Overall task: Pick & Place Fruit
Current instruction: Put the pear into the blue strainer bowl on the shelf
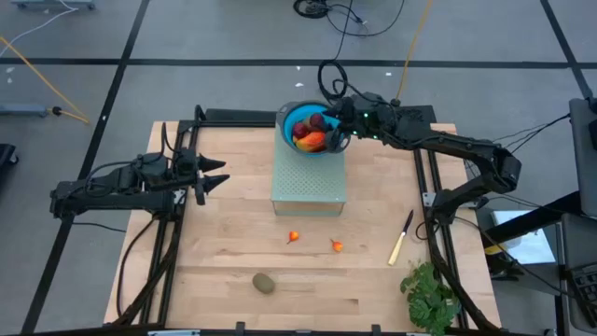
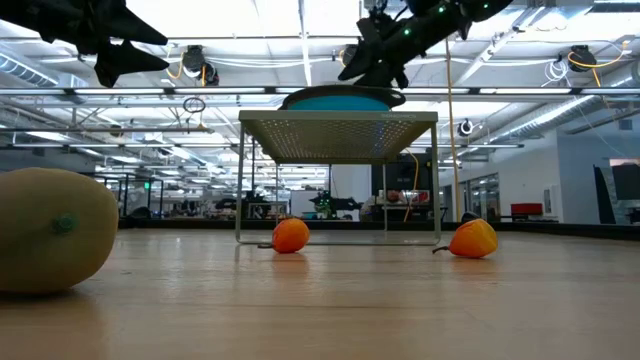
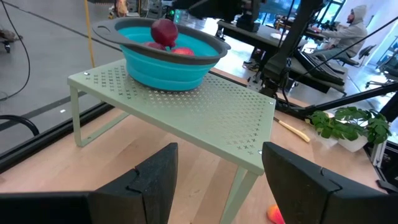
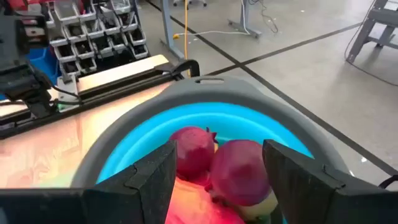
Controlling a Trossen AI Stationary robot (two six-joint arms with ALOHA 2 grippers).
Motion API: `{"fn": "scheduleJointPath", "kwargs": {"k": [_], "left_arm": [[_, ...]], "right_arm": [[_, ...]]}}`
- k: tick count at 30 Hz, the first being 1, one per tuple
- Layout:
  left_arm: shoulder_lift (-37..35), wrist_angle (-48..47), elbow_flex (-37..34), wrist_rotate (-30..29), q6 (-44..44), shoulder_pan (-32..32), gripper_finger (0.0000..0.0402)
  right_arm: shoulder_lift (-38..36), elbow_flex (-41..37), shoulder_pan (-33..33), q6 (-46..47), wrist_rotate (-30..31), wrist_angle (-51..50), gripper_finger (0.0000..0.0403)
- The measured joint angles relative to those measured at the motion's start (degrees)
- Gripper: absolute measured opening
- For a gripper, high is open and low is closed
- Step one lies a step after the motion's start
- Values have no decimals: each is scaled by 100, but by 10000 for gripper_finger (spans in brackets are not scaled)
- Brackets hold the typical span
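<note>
A blue bowl with a grey rim (image 1: 284, 121) stands on a pale green perforated shelf (image 1: 308, 182) at the table's far middle. Inside lie two dark red round fruits (image 4: 193, 152) (image 4: 239, 171) on an orange-red oblong (image 1: 311, 140). My right gripper (image 4: 219, 149) hovers open over the bowl's right side, its fingers apart above the red fruits and touching nothing. Two small orange pieces (image 1: 294, 237) (image 1: 337, 245) and a brownish-green oval (image 1: 265, 282) lie on the wooden table in front of the shelf. My left gripper (image 1: 222, 174) waits open at the left, raised off the table.
A yellow-handled knife (image 1: 401, 238) lies right of the orange pieces, and a leafy green bunch (image 1: 429, 294) sits at the near right corner. Black rails run along both sides of the table. Wood stretches between the shelf and the near edge.
</note>
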Motion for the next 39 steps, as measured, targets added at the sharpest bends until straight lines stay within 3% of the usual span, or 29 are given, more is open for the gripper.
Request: {"fn": "scheduleJointPath", "kwargs": {"k": [13, 39], "left_arm": [[0, -6, 0, 1, -2, -2, 235], [-2, -35, 0, 2, -177, -2, 234]], "right_arm": [[-862, 2, 173, -173, -7, -507, 214], [-2080, -22, 1919, -619, -11, -2499, 51]]}}
